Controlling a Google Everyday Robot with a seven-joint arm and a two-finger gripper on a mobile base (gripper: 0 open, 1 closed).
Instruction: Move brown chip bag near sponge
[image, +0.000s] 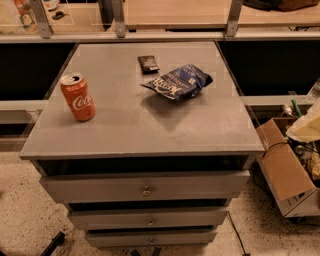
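Observation:
The only chip bag in the camera view is a crumpled dark blue one (177, 81), lying on the grey cabinet top (135, 125) right of centre. No bag that looks brown shows. A small dark flat rectangular thing (148, 63) lies just behind and left of the bag. I cannot tell whether it is the sponge. The gripper and arm are out of view but for a pale part at the right edge.
A red cola can (78, 97) stands upright at the left of the top. The cabinet has three drawers (145, 189) below. An open cardboard box (287, 172) with clutter sits on the floor to the right. A railing and shelf (165, 35) run behind the cabinet.

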